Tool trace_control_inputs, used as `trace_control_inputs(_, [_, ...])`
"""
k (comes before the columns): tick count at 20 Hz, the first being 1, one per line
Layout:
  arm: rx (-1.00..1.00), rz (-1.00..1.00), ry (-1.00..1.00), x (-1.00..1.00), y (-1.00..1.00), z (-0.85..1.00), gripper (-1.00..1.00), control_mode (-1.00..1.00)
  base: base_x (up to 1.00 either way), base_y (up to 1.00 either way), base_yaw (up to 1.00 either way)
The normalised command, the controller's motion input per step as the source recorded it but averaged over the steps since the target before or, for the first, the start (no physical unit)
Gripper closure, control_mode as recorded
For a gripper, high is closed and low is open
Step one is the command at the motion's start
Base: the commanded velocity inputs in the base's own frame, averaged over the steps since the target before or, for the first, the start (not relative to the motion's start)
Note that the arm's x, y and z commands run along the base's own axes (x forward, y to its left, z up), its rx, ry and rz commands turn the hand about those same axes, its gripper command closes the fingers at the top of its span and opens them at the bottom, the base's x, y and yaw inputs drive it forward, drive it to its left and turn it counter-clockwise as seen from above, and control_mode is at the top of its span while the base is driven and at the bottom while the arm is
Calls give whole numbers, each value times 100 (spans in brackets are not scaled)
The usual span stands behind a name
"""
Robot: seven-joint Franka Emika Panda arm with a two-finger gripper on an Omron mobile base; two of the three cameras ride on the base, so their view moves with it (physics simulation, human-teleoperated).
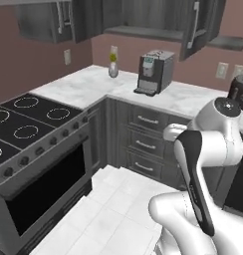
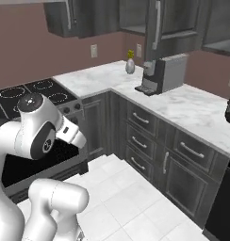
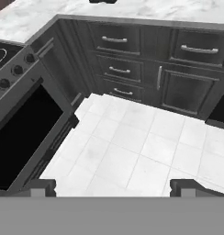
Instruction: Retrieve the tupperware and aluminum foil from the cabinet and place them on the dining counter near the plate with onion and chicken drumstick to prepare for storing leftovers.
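Left base view, left to right: the stove with its black cooktop and dark oven door occupies the left edge. The marble wall counter runs from the corner toward the right. A small vase with a yellow top stands on it near the back wall, with a coffee machine to its right. Above, the cabinet has a door standing open; its shelf underside is visible, but the interior contents cannot be made out. The white arm rises at the lower right, folded, with its elbow in front of the drawer fronts.

Right base view, left to right: the arm fills the lower left, in front of the stove. The vase and coffee machine stand on the counter, and this view shows the coffee machine's side panel and a longer run of drawers below. The cabinet hangs above the coffee machine with its door ajar.

Hand view, left to right: the camera looks down at the white tiled floor, with the oven door at left and the drawers across the top. The gripper has its two fingertips set wide apart at the bottom, with nothing between them.
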Motion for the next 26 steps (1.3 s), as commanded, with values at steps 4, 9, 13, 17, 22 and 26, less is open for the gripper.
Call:
trace_control_inputs(4, [0, 0, 0, 0, 0, 0, -100, 100, 100, 42, -31])
trace_control_inputs(9, [0, 0, 0, 0, 0, 0, -100, 100, 94, 26, -38])
trace_control_inputs(13, [0, 0, 0, 0, 0, 0, -100, 100, 82, 16, -42])
trace_control_inputs(17, [0, 0, 0, 0, 0, 0, -100, 100, 71, 17, -42])
trace_control_inputs(22, [0, 0, 0, 0, 0, 0, -100, 100, 62, 39, -36])
trace_control_inputs(26, [0, 0, 0, 0, 0, 0, -100, 100, 51, 55, -31])
